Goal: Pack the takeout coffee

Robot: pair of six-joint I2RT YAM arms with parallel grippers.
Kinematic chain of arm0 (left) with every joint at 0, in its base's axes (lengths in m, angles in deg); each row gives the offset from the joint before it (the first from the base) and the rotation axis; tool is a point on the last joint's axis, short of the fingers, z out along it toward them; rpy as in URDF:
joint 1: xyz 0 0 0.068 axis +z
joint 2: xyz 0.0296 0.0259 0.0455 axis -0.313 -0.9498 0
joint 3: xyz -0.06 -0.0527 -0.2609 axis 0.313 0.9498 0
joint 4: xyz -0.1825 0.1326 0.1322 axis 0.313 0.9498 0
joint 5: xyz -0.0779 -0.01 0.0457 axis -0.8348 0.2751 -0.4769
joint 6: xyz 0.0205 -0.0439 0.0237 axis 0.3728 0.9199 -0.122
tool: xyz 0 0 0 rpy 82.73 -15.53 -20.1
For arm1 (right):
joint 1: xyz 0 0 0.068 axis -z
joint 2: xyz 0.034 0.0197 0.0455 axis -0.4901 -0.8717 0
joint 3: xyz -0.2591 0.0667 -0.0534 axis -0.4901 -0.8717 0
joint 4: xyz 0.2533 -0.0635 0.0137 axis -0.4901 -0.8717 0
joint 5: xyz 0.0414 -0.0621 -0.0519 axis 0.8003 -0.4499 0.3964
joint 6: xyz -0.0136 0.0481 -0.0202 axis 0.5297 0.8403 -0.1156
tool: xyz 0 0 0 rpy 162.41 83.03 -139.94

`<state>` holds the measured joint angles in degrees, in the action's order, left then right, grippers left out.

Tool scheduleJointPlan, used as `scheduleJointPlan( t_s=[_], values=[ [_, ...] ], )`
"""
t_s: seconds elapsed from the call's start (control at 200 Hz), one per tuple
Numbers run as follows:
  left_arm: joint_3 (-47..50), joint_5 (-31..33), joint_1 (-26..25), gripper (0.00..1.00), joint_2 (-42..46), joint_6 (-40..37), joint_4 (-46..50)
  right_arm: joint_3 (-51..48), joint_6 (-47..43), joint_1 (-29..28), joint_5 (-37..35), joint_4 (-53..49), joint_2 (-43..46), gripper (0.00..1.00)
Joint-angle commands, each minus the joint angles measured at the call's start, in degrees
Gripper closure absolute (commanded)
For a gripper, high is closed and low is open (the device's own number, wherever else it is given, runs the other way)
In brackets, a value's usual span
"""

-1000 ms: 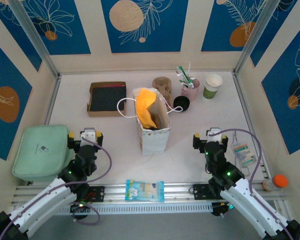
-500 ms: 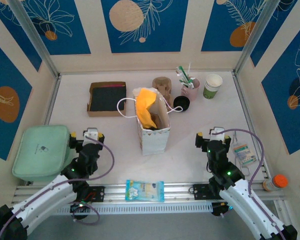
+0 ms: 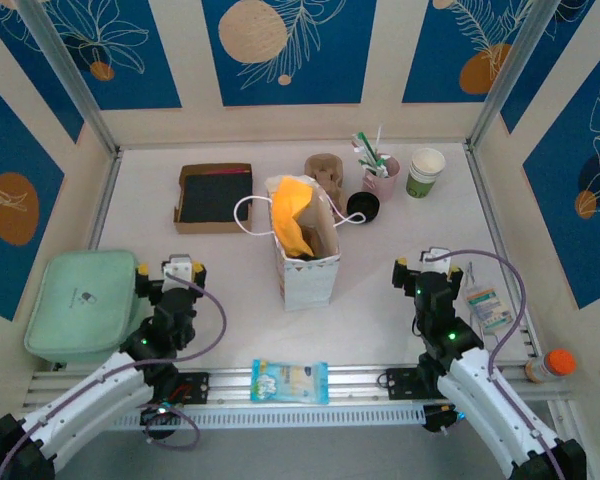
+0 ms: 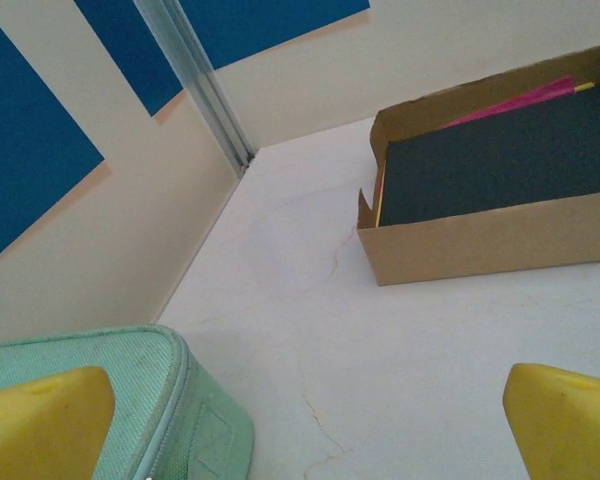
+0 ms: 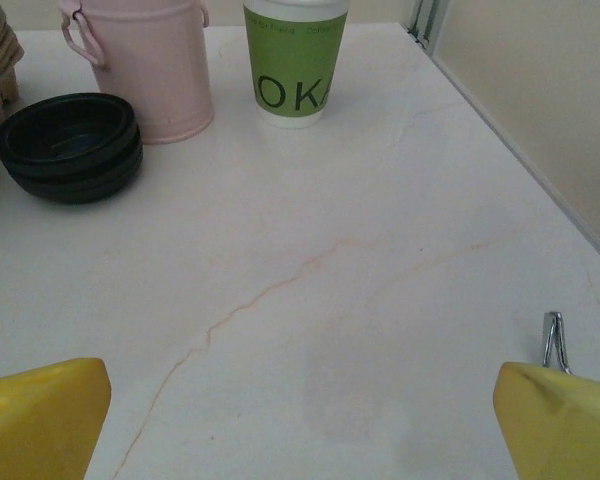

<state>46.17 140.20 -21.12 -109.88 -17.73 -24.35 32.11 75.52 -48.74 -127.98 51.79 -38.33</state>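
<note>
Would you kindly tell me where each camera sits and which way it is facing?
Top external: above and behind, looking down on the table; the left arm and right arm show.
Left wrist: low over the table, facing the cardboard box; the left arm's fingers show.
Right wrist: low, facing the takeout coffee; the right arm's fingers show.
Shared: top external and right wrist both show the takeout coffee.

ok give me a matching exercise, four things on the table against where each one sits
Things:
1 takeout coffee
2 black lid
3 cardboard tray
4 mint pouch

Places:
a near left edge
b far right corner
c far side, left of the paper bag
d just in front of the pink cup

Pairs: 1-b, 2-d, 3-c, 4-a
</note>
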Motion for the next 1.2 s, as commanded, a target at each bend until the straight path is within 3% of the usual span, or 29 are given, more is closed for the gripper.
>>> scheduleJointPlan(
  t_s=[0.0, 0.275, 0.595, 1.196],
  values=[
    [1.4, 1.6, -0.3, 0.0, -1.9, -1.7, -6.1, -0.8, -1.9, 2.2, 3.0, 8.1, -2.5, 0.01],
    [3.2, 1.6, -0.1, 0.0, -5.0, -4.7, -15.0, -1.3, -3.1, 3.0, 4.3, 12.7, -5.3, 0.01],
    [3.6, 0.7, 0.9, 0.0, -6.0, -5.1, -17.5, -2.7, -3.9, 4.2, 7.2, 15.5, -4.1, 0.01],
    [3.8, -4.8, 7.0, 0.0, -17.2, -6.2, -30.5, -4.2, -3.5, 6.5, 10.8, 21.9, -6.0, 0.01]
  ],
)
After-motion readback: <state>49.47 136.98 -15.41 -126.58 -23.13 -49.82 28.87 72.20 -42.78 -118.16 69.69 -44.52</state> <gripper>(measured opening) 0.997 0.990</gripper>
